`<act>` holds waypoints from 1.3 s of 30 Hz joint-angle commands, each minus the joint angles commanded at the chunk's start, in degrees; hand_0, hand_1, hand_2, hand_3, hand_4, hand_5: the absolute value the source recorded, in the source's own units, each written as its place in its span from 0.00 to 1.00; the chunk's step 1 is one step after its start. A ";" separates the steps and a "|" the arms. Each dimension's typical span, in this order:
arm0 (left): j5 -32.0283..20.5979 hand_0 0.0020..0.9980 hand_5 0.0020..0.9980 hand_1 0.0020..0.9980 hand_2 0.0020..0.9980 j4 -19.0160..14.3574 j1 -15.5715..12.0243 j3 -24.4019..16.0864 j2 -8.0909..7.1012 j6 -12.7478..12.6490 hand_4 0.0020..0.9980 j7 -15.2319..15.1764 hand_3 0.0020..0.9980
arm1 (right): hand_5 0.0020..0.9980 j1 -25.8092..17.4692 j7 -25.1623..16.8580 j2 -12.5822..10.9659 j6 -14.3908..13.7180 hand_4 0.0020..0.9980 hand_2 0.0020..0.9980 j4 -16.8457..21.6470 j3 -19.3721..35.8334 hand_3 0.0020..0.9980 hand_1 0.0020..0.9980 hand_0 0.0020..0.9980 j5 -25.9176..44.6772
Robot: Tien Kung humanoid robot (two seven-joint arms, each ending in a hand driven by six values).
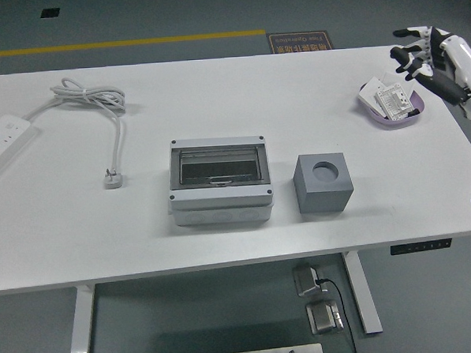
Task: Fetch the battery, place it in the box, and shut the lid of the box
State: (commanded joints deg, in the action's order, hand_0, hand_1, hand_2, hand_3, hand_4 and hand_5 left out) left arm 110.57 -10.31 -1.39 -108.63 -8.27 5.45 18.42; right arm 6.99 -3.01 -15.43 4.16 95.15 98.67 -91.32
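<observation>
- Hovering at about two o'clock, the right hand (pixel 425 49) sits past the worktop's (pixel 215 90) right edge, fingers spread and loosely bent, holding nothing.
- Just beside it at nine o'clock, a purple dish (pixel 391 105) carries small white packets.
- Over to the middle: the box (pixel 220 180) sits there, clear lid down flat.
- Right beside the box at three o'clock stands a grey block (pixel 323 183) with a round socket on top, and that socket looks empty.
- No battery in plain sight; it may be inside the box, but the tinted lid won't let me confirm.
- Far at ten o'clock, a power strip (pixel 3 141) and its coiled cable (pixel 97 105).
- Risk from here: those open fingers hang near the dish, so one low sweep could clip it and scatter the packets.
</observation>
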 joint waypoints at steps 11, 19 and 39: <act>-1.00 0.59 0.22 0.40 0.59 0.00 -0.29 1.48 0.05 -0.30 0.72 -1.24 0.64 | 0.62 -2.22 -9.50 3.83 -7.36 0.84 0.63 -2.37 3.90 0.65 0.51 0.42 14.95; -2.16 0.59 0.22 0.40 0.55 0.00 -0.53 1.64 -0.69 -0.52 0.72 -1.46 0.64 | 0.62 -3.75 -10.91 4.65 -7.66 0.84 0.69 -4.21 3.75 0.68 0.63 0.48 24.71; -1.05 0.59 0.22 0.40 0.46 0.00 -0.08 -2.82 1.35 -1.14 0.72 -1.79 0.64 | 0.76 -2.42 -9.96 4.88 3.63 0.90 0.72 -8.03 -4.90 0.77 0.67 0.64 49.15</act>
State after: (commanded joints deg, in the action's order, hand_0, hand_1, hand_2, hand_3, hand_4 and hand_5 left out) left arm 109.53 -10.31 -1.47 -111.45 -6.92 4.31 16.63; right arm 4.57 -12.98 -10.55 7.79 87.12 93.77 -42.17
